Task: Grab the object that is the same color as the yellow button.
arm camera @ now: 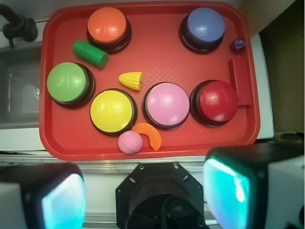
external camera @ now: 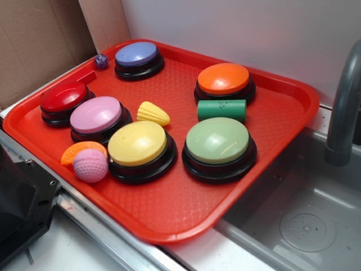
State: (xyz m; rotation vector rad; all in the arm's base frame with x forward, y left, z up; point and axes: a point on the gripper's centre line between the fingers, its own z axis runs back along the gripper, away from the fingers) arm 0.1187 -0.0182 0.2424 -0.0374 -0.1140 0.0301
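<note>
A red tray (external camera: 293,107) beside a sink (external camera: 316,226) holds six domed buttons and several small toys. The yellow corn cob (external camera: 153,113) lies on its side near the tray's middle, just beyond the yellow button (external camera: 137,144), between the pink button (external camera: 96,115) and a green cylinder (external camera: 221,110). A pink ball (external camera: 90,165) and orange slice (external camera: 80,149) sit at the near left. High above, the gripper (arm camera: 143,195) has its fingers (arm camera: 228,191) spread wide, holding nothing.
</note>
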